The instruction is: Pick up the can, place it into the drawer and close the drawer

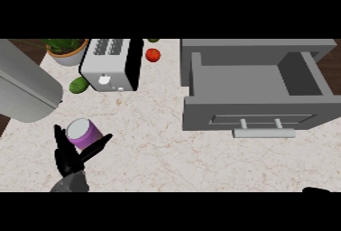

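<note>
1. A large grey cylindrical object [23, 85] is seen at the upper left of the frame.
2. At the lower left, the black left hand [70, 158] is shown with fingers and thumb spread to either side of the purple cylindrical can with a pale lid [84, 133]; whether the can is touched cannot be told.
3. A green potted plant [65, 48], a silver toaster [110, 64], a green lime-like fruit [79, 84] and a red tomato [153, 54] are placed along the top.
4. The grey metal drawer [256, 115] is seen pulled open at the upper right.
5. At the lower right edge, a black sliver of the right hand [316, 190] is visible; its state cannot be told.
</note>
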Controlling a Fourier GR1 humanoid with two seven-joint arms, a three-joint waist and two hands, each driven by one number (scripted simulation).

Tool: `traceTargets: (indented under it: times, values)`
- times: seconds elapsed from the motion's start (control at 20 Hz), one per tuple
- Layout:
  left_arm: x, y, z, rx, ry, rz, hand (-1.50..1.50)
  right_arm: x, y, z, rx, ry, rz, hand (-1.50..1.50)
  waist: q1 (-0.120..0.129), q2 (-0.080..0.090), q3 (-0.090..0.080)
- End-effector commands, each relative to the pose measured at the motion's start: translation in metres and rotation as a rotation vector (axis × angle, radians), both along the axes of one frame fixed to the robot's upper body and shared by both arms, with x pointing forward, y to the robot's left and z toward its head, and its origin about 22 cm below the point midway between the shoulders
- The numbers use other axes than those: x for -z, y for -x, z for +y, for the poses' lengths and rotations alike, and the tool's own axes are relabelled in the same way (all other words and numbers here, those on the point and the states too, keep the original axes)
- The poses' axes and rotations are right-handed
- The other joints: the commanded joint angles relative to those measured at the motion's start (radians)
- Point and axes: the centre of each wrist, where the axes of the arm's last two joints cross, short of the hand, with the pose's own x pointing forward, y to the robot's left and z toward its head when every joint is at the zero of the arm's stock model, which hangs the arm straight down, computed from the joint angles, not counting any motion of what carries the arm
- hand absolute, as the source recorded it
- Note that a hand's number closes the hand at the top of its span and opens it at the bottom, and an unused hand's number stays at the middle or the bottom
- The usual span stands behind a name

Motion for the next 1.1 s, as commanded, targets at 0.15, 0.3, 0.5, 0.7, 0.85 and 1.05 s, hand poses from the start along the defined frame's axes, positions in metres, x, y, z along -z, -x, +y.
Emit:
traceTargets:
  times: [0.15, 0.3, 0.5, 0.7, 0.85, 1.05]
  values:
    - [-0.01, -0.009, 0.016, 0.115, 0.062, -0.048, 1.5, -0.002, 0.007, 0.004, 0.003, 0.013, 0.005, -1.5, 0.004, -0.002, 0.0]
    - [-0.006, -0.015, -0.009, 0.121, 0.051, -0.087, 1.5, 0.003, 0.005, -0.004, 0.011, -0.001, -0.02, -1.5, 0.003, -0.002, 0.0]
    - [-0.005, -0.029, 0.011, 0.144, 0.048, -0.116, 1.5, -0.001, 0.007, 0.001, 0.011, -0.001, -0.017, -1.5, -0.002, 0.0, 0.0]
    - [-0.021, -0.048, 0.004, 0.149, 0.037, -0.18, 1.5, -0.008, -0.015, 0.003, 0.027, 0.032, -0.019, -1.5, 0.003, 0.0, 0.0]
    - [-0.037, -0.073, -0.003, 0.388, 0.046, -0.155, 1.5, -0.009, 0.0, 0.001, -0.015, 0.026, -0.027, -1.5, -0.021, 0.004, -0.001]
    - [-0.044, -0.089, -0.041, 0.675, 0.073, -0.158, 1.5, -0.014, -0.008, -0.004, 0.014, 0.022, -0.019, -1.5, -0.019, 0.005, -0.001]
